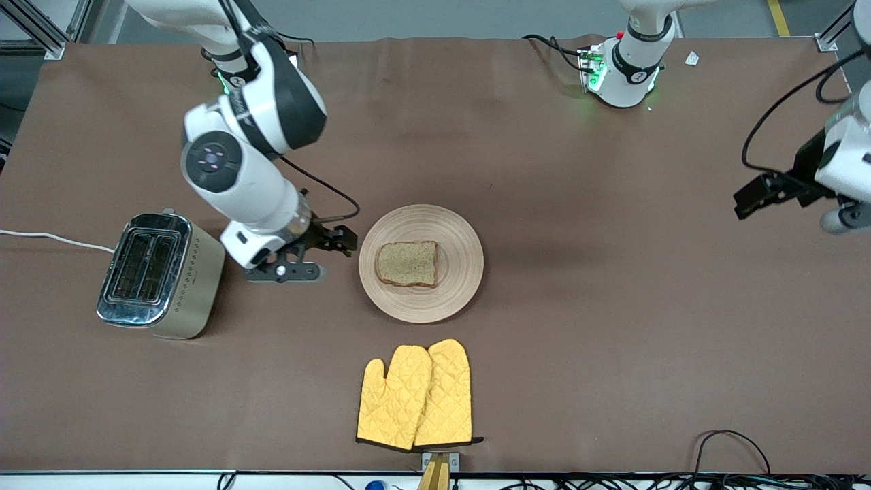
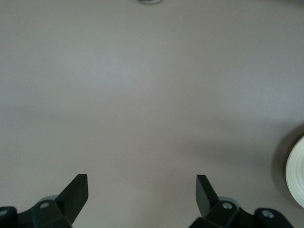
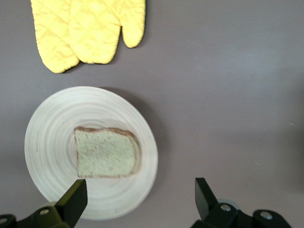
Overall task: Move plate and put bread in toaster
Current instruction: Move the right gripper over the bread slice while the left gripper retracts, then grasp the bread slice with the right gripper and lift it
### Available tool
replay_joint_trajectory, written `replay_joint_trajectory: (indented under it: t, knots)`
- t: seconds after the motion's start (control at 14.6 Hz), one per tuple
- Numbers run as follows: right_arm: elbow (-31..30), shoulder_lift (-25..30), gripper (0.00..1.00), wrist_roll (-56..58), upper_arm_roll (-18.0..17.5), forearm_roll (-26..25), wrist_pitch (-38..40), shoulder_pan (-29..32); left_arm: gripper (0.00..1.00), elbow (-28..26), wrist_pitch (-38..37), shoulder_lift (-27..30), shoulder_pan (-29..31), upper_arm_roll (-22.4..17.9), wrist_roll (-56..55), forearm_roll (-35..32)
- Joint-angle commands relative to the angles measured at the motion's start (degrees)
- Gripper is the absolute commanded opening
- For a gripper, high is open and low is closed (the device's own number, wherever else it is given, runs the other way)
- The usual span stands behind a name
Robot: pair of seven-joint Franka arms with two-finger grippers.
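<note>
A round beige plate [image 1: 460,265] with ring grooves lies mid-table, and a square slice of speckled bread [image 1: 407,263] rests on it. The cream toaster [image 1: 163,275] with a chrome top and two bare slots stands toward the right arm's end. My right gripper [image 1: 340,239] hangs open over the table between toaster and plate, close to the plate's rim. In the right wrist view the plate [image 3: 52,137] and bread [image 3: 106,152] lie ahead of the open right gripper [image 3: 140,183]. My left gripper [image 1: 752,197] moves, open, over bare table at the left arm's end; the left wrist view shows the left gripper [image 2: 141,179] holding nothing.
Two yellow oven mitts [image 1: 416,396] lie side by side nearer the front camera than the plate. The toaster's white cord [image 1: 54,238] runs off the right arm's end of the table. A sliver of the plate's rim [image 2: 297,172] shows in the left wrist view.
</note>
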State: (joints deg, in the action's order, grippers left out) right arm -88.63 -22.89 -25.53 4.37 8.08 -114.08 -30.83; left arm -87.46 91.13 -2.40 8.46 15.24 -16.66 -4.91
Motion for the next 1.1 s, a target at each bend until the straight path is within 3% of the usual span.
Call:
replay_joint_trajectory:
  t: [0.0,0.14,0.41,0.82,1.03]
  knots:
    - [-5.6,-2.0,1.0,-1.5,0.5,1.1,-8.3,-1.8,1.0,-8.4,0.6,7.7,-1.6,-1.9,1.1,1.7]
    - [-9.3,-3.8,1.0,-2.5,0.5,2.7,-14.7,-2.4,1.0,-9.2,-0.6,8.7,-2.7,-2.4,1.8,1.8]
    - [-9.7,-7.3,0.98,-5.8,0.5,3.1,-15.5,-4.5,1.0,-8.2,-1.9,8.5,-4.9,-4.3,3.2,3.4]
    - [-9.8,-10.1,0.6,-9.6,0.6,3.1,-18.0,-6.1,1.0,-7.3,-2.6,7.6,-4.6,-3.8,5.6,4.7]
    - [-9.8,-11.5,0.54,-9.9,0.6,3.1,-19.7,-6.9,1.0,-5.0,-3.9,5.7,-4.3,-3.9,6.9,4.2]
